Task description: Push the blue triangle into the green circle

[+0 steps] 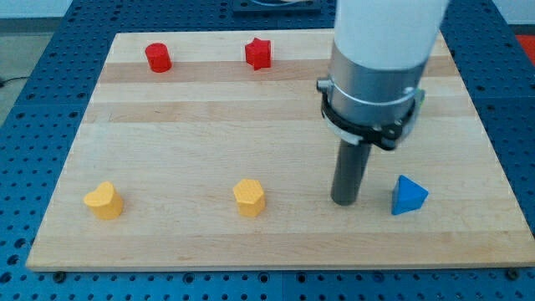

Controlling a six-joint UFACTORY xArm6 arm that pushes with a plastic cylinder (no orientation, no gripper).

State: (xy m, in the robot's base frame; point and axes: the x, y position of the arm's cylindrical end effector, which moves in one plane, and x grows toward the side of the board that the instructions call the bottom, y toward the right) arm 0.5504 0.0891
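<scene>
Dark rod tip (345, 201) resting bare on the wooden board (209, 125), holding nothing, just left of the blue plastic triangle block (408, 196), apparently placed for a push. Green circle mostly hidden behind the arm, just a sliver visible at its right edge.

— What sort of place are you working in?

— You're in a lab, a robot test bench by the look of it. Your wooden board (276, 125) lies on a blue table (50, 50) with a regular grid of holes, the kind for bolting rigs down.

— Anything else you can point to?

— Your arm (376, 75), white and grey metal, stands over the board. Several coloured blocks sit on the board too.
</scene>
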